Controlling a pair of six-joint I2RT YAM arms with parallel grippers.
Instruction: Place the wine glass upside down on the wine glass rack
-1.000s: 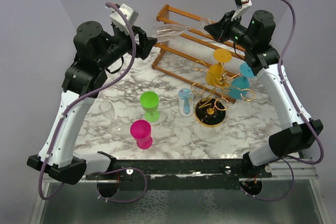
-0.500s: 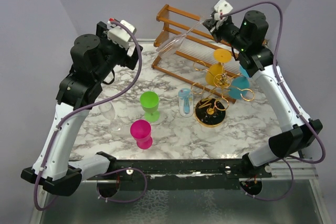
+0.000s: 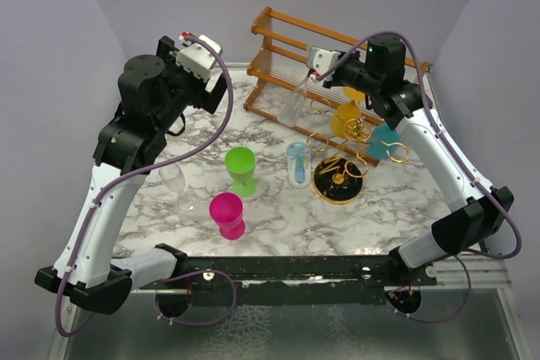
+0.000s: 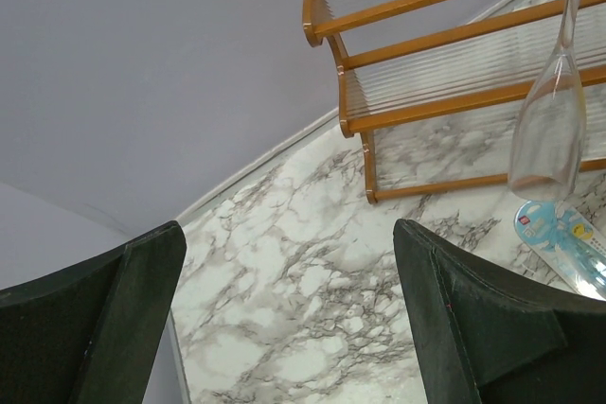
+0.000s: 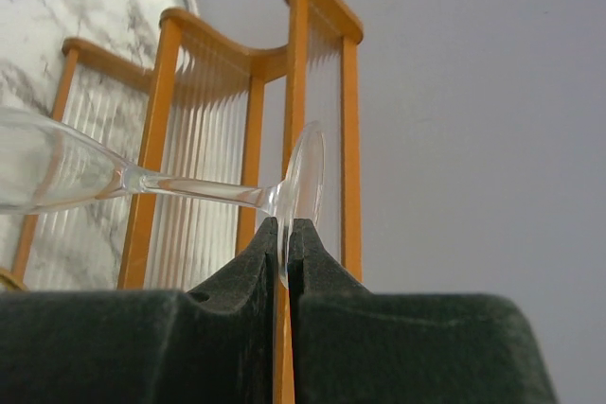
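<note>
The right tool (image 5: 287, 226) is pinched shut on the foot of the clear wine glass (image 3: 294, 105). Its two pads meet on the thin edge of the disc, and the stem runs away from them toward the bowl. From above, the glass hangs in the air with its foot uppermost and its bowl lowest. The long axis is close to upright, leaning a little away from the tool, and the bowl shows in front of the brown wooden slatted rack (image 3: 278, 40).

The gold wire wine glass rack (image 3: 340, 183) stands on the tabletop (image 3: 278, 225) to the right of the hanging bowl and closer to the arm bases. An orange glass (image 3: 350, 115) and a teal one (image 3: 386, 137) already hang from it. One bare gold loop (image 3: 321, 105) shows just beside the bowl (whether it sits at the same height cannot be told from this angle).

So the glass is already inverted. What looks to be left is a sideways carry that slips the stem into a free loop, so the foot rests on the wire.

The right arm is plainly the nearer one and has the glass. The left tool (image 4: 289, 226) is spread wide and holds nothing. It is well apart, over the back left of the tabletop, and looks across at the bowl.
</note>
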